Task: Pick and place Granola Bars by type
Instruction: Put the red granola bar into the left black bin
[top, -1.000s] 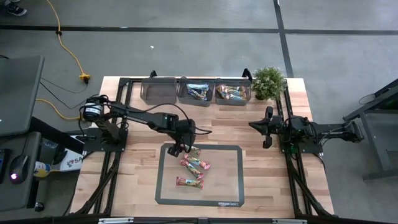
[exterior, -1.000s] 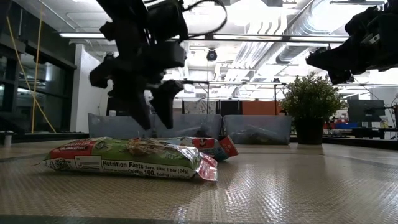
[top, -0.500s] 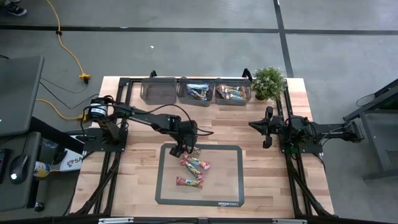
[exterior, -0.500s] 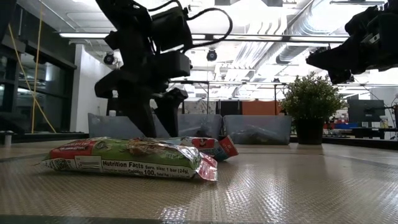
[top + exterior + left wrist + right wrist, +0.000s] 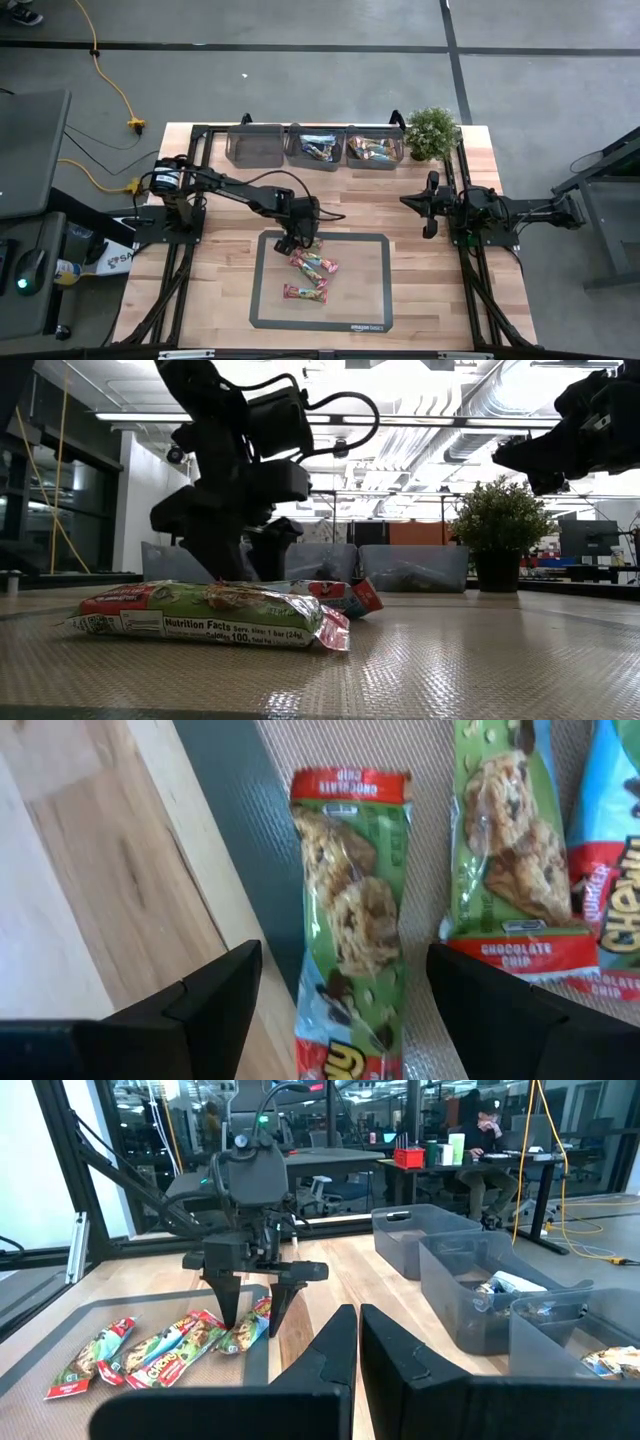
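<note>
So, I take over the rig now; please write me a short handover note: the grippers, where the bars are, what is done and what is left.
Left gripper: open, lowered over the mat's far-left corner, fingers on either side of a green chocolate-chip bar, not closed on it.
Right gripper: shut, holding nothing, parked at the table's right side.
Bars: four on the mat, the straddled one, two beside it and one nearer the front.
Bins: middle bin and right bin hold bars; left bin looks empty.
Done: part of the sorting.
Left: grasp this bar, bin it by type, then the other three.
</note>
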`<state>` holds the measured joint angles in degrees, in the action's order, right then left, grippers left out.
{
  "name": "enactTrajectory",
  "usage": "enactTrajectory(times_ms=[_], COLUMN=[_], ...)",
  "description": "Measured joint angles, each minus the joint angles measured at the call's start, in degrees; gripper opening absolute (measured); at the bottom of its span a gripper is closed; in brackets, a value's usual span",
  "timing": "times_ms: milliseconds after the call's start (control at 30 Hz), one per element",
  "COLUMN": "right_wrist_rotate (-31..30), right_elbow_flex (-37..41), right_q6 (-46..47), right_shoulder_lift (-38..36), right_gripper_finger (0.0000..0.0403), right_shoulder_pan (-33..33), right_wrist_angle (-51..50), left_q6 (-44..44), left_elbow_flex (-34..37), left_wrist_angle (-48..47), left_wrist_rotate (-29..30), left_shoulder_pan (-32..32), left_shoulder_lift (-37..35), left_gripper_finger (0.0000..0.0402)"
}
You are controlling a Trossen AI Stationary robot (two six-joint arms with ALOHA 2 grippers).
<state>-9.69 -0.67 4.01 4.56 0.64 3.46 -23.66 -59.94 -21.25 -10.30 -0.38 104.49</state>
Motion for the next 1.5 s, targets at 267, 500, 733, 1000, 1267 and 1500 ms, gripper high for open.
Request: enactTrajectory(times_ms=[267, 500, 733, 1000, 1267, 1500], right_wrist_rotate=[0.0, 0.0, 0.0, 0.0, 0.0, 0.0], right_elbow_flex=[0.0, 0.0, 0.0, 0.0, 0.0, 0.0], right_q6=[0.0, 0.0, 0.0, 0.0, 0.0, 0.0], right_shoulder_lift=[0.0, 0.0, 0.0, 0.0, 0.0, 0.0], right_gripper_finger=[0.0, 0.0, 0.0, 0.0, 0.0, 0.0], right_shoulder_pan=[0.0, 0.0, 0.0, 0.0, 0.0, 0.0], right_wrist_angle=[0.1, 0.1, 0.2, 0.2, 0.2, 0.2], left_q6=[0.6, 1.5, 1.6, 2.8, 3.0, 3.4], left_elbow_flex=[0.0, 0.0, 0.0, 0.0, 0.0, 0.0], left_wrist_angle=[0.6, 0.9, 0.7, 0.7, 0.6, 0.5], left_wrist_rotate=[-0.2, -0.4, -0.5, -0.5, -0.5, -0.6], left_shoulder_pan=[0.0, 0.1, 0.1, 0.1, 0.0, 0.0], left_shoulder_lift=[0.6, 0.7, 0.7, 0.7, 0.8, 0.8], left_gripper_finger=[0.0252, 0.022, 0.0201, 0.0185, 0.0161, 0.0144])
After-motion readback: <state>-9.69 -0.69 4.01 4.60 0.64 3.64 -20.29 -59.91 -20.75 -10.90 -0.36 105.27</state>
